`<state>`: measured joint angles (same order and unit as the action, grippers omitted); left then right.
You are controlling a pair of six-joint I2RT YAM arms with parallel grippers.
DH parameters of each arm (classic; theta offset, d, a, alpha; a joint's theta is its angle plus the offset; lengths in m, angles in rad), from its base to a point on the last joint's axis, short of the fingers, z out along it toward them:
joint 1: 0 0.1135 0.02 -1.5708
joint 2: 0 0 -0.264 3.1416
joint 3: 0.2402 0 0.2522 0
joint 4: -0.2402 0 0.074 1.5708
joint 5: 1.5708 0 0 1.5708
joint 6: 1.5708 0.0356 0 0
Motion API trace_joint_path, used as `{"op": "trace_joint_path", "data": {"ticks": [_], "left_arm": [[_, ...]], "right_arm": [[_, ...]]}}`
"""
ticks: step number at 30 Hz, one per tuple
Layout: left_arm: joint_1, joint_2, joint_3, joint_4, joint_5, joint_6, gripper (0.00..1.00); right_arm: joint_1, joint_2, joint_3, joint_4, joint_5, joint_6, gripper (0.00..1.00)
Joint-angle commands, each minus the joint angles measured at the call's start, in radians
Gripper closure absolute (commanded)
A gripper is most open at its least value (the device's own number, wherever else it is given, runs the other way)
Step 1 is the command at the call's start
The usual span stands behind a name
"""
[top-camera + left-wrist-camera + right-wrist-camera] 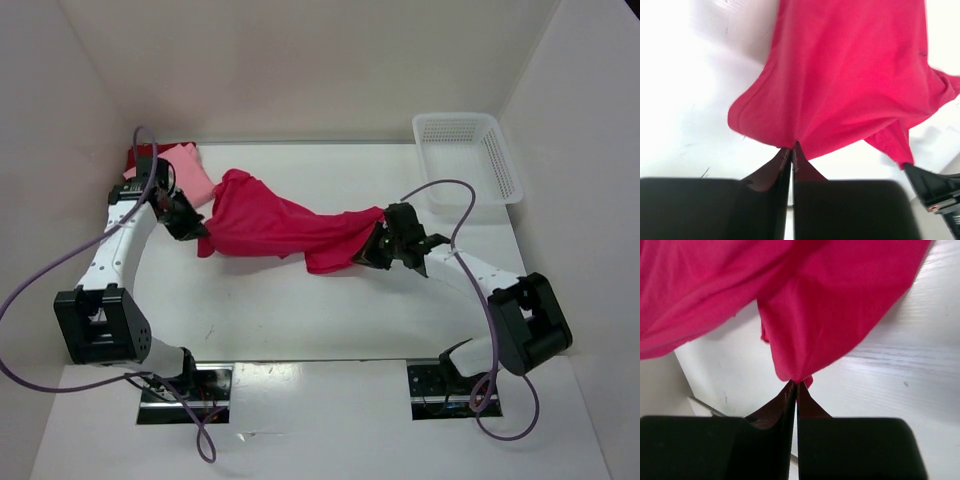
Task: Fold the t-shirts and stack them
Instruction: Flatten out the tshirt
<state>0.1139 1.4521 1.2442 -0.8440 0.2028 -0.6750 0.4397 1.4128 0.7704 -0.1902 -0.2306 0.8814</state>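
Your left end effector point(791, 148) is pinched fully together on an edge of the bright crimson-magenta soft cloth t-shirt point(850, 75), and the fabric fans out from between its closed jaws. Your right end effector point(796, 385) is clamped the same way on the opposite end of that shirt. From above, the shirt hangs slung between the two grips over the middle of the white bench point(300, 330). The left grip is at its 9 o'clock and the right at its 3 o'clock. The span is bunched and twisted, with a flap drooping toward 6 o'clock.

This looks like the spreading step before the first fold. Draw the two grips apart evenly and level until the twist comes out, then lower so the drooping edge lands first and the rest lays flat. Pull gently, because each grip holds only a small pinch of cloth and could slip.

Mind your left side. The light pink cloth t-shirt point(188, 172) and the dark red cloth t-shirt point(140, 157) lie together at the bench's 10 o'clock corner, just beside that end effector. The white plastic lattice basket point(505, 160) sits at 1 o'clock, apart from your right. The white walls point(90, 80) close in at 9, 12 and 3 o'clock. Your open room is toward 6 o'clock.
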Motion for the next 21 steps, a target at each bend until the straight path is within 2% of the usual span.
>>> {"op": "trace_joint_path", "data": {"ticks": [1,2,3,4,6,11,15,16,20,21], "left_arm": [[-0.048,0.048,0.086,-0.215,-0.098,0.055,0.81],[-0.048,0.065,0.086,-0.196,-0.098,0.064,0.53],[-0.048,0.103,0.096,-0.147,-0.085,0.075,0.38],[-0.031,0.129,0.113,-0.126,-0.085,0.075,0.27],[-0.006,0.209,0.124,-0.061,-0.085,0.075,0.15],[0.015,0.367,0.136,0.057,-0.089,0.088,0.15],[0.004,0.376,0.068,0.126,-0.141,0.098,0.15],[0.004,0.376,0.057,0.14,-0.193,0.107,0.18],[0.004,0.468,0.057,0.183,-0.221,0.117,0.47],[-0.006,0.478,0.057,0.195,-0.233,0.117,0.71]], "right_arm": [[-0.021,0.0,0.001,-0.026,0.03,-0.054,0.95],[-0.021,0.011,0.001,-0.014,0.016,-0.055,0.95],[-0.021,0.026,0.001,-0.005,0.002,-0.064,0.95],[-0.021,0.058,0.001,-0.005,-0.007,-0.064,0.95],[-0.021,0.083,0.012,0.005,-0.021,-0.085,0.95],[-0.03,0.104,0.032,0.005,-0.03,-0.094,0.95],[-0.041,0.104,0.041,-0.005,-0.021,-0.105,0.95],[-0.041,0.104,0.041,-0.005,-0.021,-0.105,0.95],[-0.041,0.104,0.05,-0.005,-0.021,-0.105,0.95],[-0.041,0.104,0.05,-0.005,-0.021,-0.105,0.95]]}}
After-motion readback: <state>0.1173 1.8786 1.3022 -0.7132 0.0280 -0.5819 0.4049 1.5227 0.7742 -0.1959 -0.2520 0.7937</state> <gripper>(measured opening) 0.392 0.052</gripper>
